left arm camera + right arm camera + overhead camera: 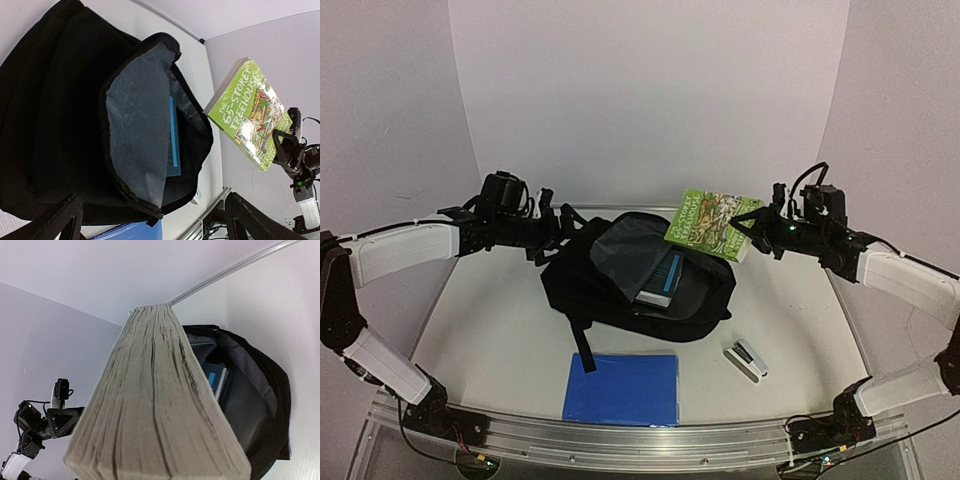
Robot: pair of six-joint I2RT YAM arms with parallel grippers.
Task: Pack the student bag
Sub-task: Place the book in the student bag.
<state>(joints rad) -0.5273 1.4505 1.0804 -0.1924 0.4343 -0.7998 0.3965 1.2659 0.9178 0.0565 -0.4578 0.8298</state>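
Note:
The student bag [620, 290] lies mid-table, black, its mouth gaping toward the right with the grey lining [137, 120] folded up. A blue book [663, 278] sits inside the opening. My left gripper [552, 222] hovers at the bag's top left edge; in the left wrist view its fingers [65, 220] stand wide apart with nothing between them. My right gripper [760, 228] is shut on a green paperback [712, 224], held in the air just above and right of the bag's mouth. The book's page edge [160, 410] fills the right wrist view and hides the fingers.
A blue folder [622, 388] lies flat in front of the bag, near the front rail [620, 440]. A small white and black object [746, 360] rests on the table right of the folder. Walls close in behind and on both sides.

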